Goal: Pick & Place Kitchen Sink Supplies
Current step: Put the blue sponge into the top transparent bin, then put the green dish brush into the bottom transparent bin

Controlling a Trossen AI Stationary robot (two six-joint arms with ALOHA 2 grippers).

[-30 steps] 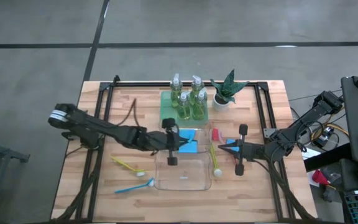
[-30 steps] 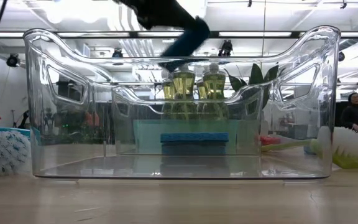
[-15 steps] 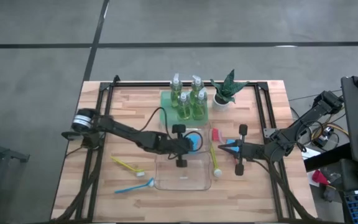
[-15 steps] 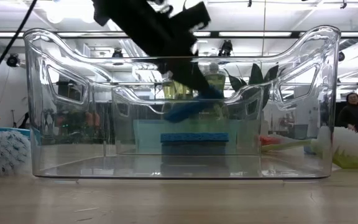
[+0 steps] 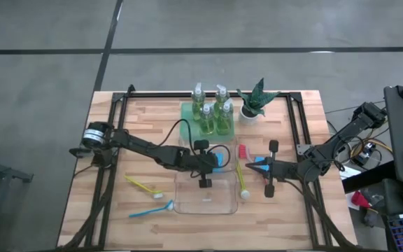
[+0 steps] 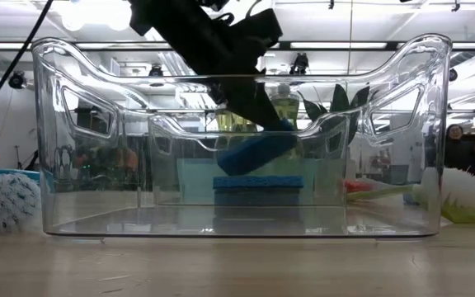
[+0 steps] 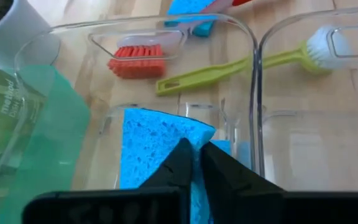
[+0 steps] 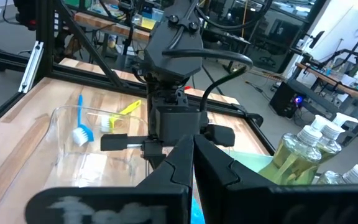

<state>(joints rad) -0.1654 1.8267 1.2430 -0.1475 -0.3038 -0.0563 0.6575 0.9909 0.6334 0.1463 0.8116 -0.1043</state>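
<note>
While bare wood lies open left of the clear bin (image 5: 187, 204), a yellow brush (image 5: 144, 186) and blue brush (image 5: 150, 209) rest there. Left gripper (image 5: 214, 160) reaches low over the bin's far rim, fingers pinching a tilted blue sponge (image 6: 256, 150). Right of the bin, right gripper (image 5: 252, 166) hovers, fingers closed, empty.
</note>
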